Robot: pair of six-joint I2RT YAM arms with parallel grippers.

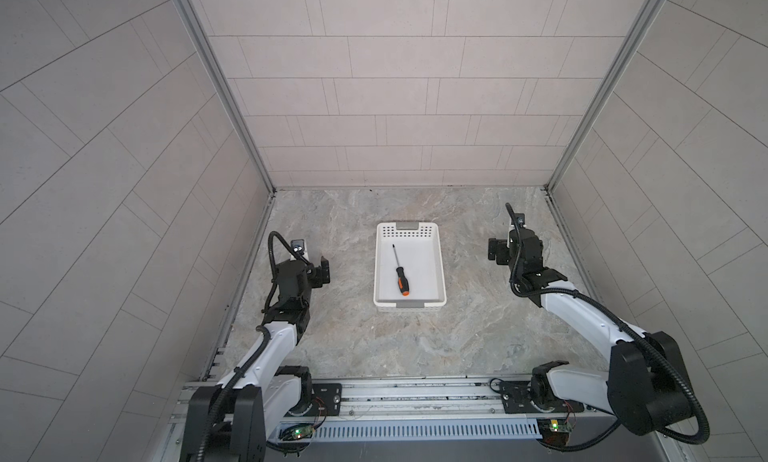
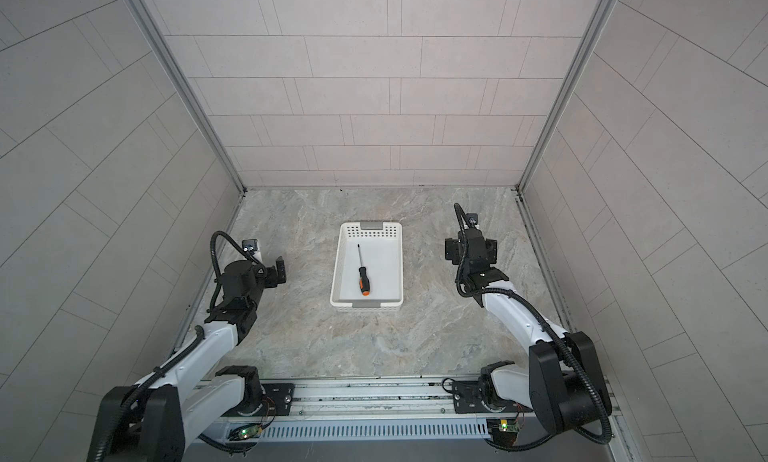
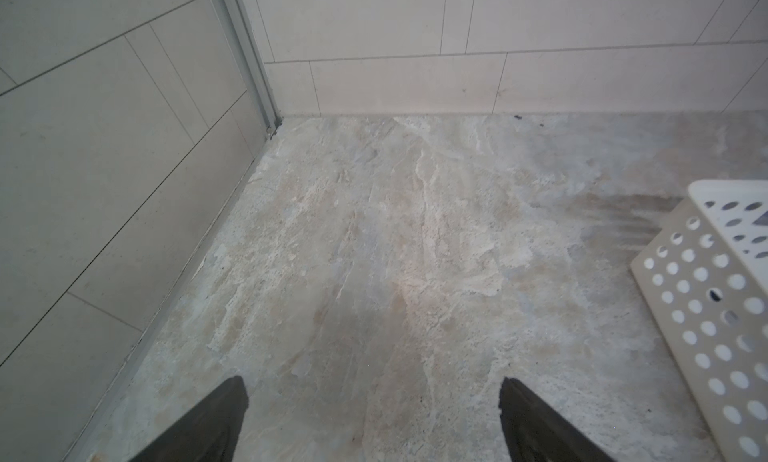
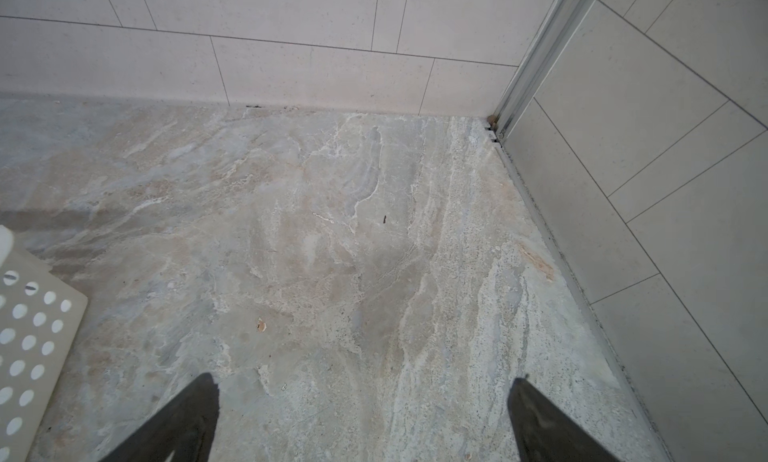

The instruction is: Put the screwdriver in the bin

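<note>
The screwdriver (image 1: 400,274) (image 2: 362,274), with a black-and-orange handle and a thin dark shaft, lies flat inside the white perforated bin (image 1: 441,264) (image 2: 337,268) at mid-table in both top views. Its orange butt points toward the near end. My left gripper (image 1: 322,271) (image 3: 374,385) hovers left of the bin, open, with only bare table between its fingers (image 3: 224,418). My right gripper (image 1: 497,252) (image 4: 361,381) hovers right of the bin, open and empty too. Each wrist view catches one corner of the bin's holed wall (image 3: 706,298) (image 4: 29,335). The screwdriver is out of both wrist views.
Tiled walls enclose the marbled tabletop (image 1: 415,343) on the left, back and right, with metal corner posts (image 3: 249,57) (image 4: 536,61). A rail with the arm bases (image 1: 415,393) runs along the near edge. Bare table lies between each gripper and the bin.
</note>
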